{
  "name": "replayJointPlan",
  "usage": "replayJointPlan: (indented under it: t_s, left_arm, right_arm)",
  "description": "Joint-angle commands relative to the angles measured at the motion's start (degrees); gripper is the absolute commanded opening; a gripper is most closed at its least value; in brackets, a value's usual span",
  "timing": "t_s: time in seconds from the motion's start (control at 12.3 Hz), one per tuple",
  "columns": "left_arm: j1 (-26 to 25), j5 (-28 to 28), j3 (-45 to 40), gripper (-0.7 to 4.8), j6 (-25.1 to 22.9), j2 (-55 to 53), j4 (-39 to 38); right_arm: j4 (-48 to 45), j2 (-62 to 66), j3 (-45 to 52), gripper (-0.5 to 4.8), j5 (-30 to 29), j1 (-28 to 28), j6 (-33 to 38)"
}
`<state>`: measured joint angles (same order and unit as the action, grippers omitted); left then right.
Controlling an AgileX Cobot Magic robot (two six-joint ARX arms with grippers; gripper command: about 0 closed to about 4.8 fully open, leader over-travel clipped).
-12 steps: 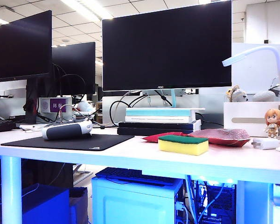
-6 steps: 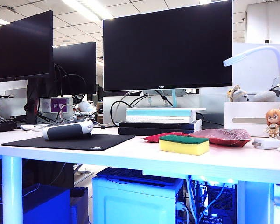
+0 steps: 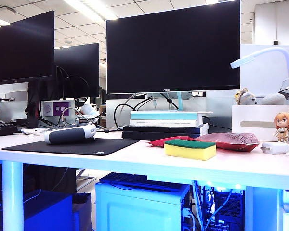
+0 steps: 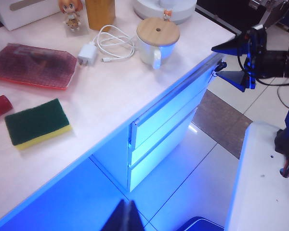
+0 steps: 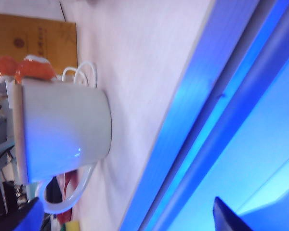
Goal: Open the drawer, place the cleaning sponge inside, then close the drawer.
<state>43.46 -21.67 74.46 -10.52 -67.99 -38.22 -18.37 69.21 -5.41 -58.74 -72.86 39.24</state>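
The cleaning sponge point(image 3: 190, 149), yellow with a green top, lies flat on the white desk point(image 3: 111, 159) near its front edge; it also shows in the left wrist view point(image 4: 37, 122). The drawer point(image 4: 159, 126) is the top one of three in a white unit under the desk, and it is closed. My right gripper point(image 4: 229, 62) stands open at the desk's edge beside the drawer unit, holding nothing; its own view shows its fingers wide apart point(image 5: 125, 204) facing the desk edge and drawer front point(image 5: 274, 159). My left gripper point(image 4: 126, 217) hangs shut and empty above the floor.
A white mug point(image 4: 155, 42) with a wooden lid stands near the desk edge above the drawers, close to the right gripper. A white charger and cable point(image 4: 103, 45), a figurine point(image 4: 71, 12) and red packets point(image 4: 33, 65) lie behind the sponge. Monitors point(image 3: 172, 48) stand at the back.
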Motion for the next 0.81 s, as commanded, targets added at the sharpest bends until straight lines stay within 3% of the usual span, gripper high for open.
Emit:
replayJointPlan:
  t_s: [0.08,0.41,0.81]
  left_arm:
    - [0.0,-0.2,0.3,-0.05,0.0,0.1,0.5]
    - [0.0,-0.2,0.2,-0.05,0.0,0.1,-0.3]
    - [0.0,-0.2,0.2,-0.05,0.0,0.1,-0.8]
  right_arm:
    - [-10.6,0.1,3.3,4.79,1.4,-0.3,3.4]
    - [-14.2,2.6,4.1,4.79,1.7,-0.3,3.6]
    - [-35.1,22.9,3.7,4.79,0.6,-0.2,5.9]
